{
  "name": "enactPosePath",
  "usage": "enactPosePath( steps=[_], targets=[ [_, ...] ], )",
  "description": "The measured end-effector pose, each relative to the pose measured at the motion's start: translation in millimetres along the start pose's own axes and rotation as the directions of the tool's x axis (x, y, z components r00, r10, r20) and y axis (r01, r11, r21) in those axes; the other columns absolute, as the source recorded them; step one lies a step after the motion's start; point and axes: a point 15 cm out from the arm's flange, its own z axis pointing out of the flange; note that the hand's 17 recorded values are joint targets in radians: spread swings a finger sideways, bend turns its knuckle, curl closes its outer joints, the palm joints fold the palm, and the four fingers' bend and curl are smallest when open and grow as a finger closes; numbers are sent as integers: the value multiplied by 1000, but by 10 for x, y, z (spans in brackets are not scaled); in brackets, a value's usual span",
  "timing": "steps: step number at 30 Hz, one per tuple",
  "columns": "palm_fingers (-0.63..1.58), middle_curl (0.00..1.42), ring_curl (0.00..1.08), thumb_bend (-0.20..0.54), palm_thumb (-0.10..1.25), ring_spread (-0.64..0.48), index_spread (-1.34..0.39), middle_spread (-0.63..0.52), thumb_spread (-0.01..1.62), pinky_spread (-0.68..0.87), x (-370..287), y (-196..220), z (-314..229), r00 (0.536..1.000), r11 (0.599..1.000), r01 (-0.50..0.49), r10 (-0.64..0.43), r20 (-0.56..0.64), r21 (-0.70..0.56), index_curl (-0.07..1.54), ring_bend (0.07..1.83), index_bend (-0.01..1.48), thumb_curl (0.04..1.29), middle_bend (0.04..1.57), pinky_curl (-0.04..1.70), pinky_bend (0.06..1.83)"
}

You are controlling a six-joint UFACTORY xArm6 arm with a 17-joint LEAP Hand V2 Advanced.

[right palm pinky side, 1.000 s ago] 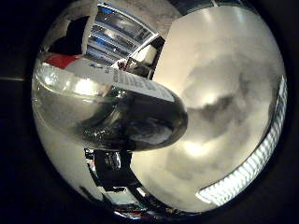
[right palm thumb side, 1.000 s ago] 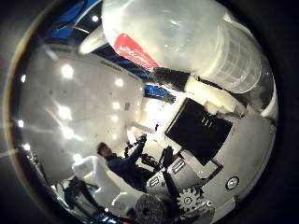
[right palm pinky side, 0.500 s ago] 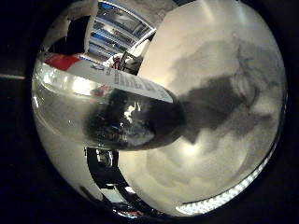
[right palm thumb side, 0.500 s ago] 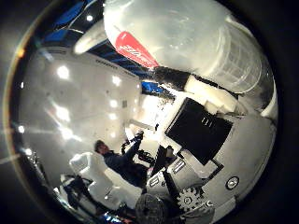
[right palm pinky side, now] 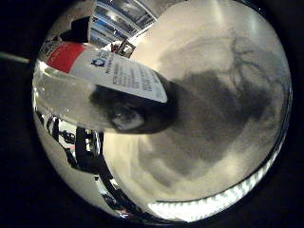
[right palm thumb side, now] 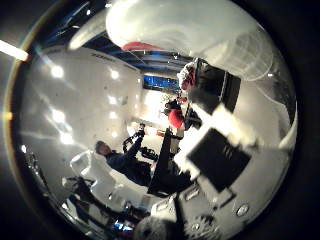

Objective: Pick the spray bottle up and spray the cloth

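The spray bottle [right palm pinky side: 102, 90] lies close against the palm and fills a large part of both palm views. In the little finger side view its clear body crosses the picture, with a white label bearing a red panel wrapped round it and a dark patch where the body curves away from the camera. Beyond the spray bottle a pale surface [right palm pinky side: 223, 61] spreads out, marked by a wide dark shadow just past the bottle's far end; whether this surface is the cloth or the counter cannot be told. In the thumb side view the translucent upper part of the spray bottle, ribbed at one side, sits right by the palm, and the white and black parts of the hand [right palm thumb side: 220, 155] reach up beside it, with a geared piece at the picture's edge. The fingers appear bent alongside the spray bottle, and the bottle's nearness to the palm fits a grasp, yet how far they wrap round it is hidden, so I cannot tell for certain how the hand is set.
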Motion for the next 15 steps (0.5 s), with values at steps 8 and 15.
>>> enactPosePath(
  steps=[8,15],
  targets=[
    [-19,326,283,-28,763,-73,-445,-75,1007,204,-276,-72,-263,993,994,91,-94,-65,-56,436,596,275,489,420,648,466],
    [57,307,234,-26,751,-37,-443,-54,1014,292,-366,14,-667,985,991,107,-117,-128,-80,391,441,201,448,297,502,341]
  ],
)
